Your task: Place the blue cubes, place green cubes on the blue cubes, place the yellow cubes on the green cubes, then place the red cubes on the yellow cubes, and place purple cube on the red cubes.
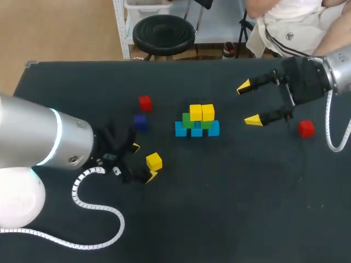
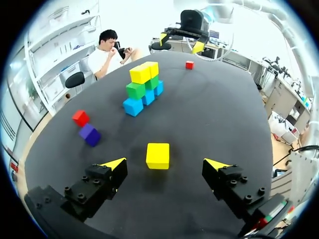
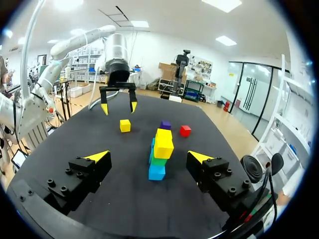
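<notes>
The left pincer (image 2: 164, 161) stands wide open, holding nothing; the loose, hard-looking yellow cube (image 2: 158, 154) sits between its fingertips, untouched. Likely light, rigid, smooth: grip two opposite flat faces squarely.

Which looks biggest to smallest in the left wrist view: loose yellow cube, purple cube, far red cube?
1. loose yellow cube
2. purple cube
3. far red cube
Nearness to the camera probably causes this; real sizes may match.
</notes>
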You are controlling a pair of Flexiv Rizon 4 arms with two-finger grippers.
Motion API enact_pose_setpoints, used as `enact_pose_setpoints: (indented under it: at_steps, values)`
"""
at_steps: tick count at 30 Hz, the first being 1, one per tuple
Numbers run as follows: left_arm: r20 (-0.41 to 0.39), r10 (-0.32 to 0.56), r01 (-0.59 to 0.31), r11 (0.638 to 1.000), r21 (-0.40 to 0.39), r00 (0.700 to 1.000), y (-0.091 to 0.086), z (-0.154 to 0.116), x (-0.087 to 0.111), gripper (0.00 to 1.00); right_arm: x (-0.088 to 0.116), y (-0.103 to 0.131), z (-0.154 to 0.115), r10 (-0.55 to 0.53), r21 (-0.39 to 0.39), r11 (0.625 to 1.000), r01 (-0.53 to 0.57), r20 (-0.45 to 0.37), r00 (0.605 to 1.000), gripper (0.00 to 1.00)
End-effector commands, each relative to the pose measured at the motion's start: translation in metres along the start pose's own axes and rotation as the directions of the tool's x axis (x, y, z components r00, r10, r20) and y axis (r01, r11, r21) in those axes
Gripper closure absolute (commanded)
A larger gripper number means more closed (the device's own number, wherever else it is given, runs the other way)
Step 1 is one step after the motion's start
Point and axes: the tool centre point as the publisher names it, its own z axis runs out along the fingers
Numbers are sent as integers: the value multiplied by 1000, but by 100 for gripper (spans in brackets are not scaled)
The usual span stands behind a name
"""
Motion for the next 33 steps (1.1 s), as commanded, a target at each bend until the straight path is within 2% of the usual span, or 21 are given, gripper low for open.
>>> enact_pose_setpoints:
  at_steps: [1,18,28,31,33]
  values:
    - [-18,-7,7,1000,-1,1000,5,12,-5,0,0,0,0,-1,0,1000,1,1,1000,0]
    - [-32,-44,45,998,37,999,8,30,1,0,0,0,0,-1,0,1000,1,1,1000,0]
    - [-20,-16,17,997,69,1000,8,36,-4,1,0,0,0,-1,0,1000,1,1,1000,0]
    - [-18,-12,14,997,75,1000,8,37,-5,13,0,0,0,-1,0,1000,1,1,1000,0]
    - [-18,-11,12,997,77,1000,8,38,-5,26,0,0,0,-1,0,1000,1,1,1000,0]
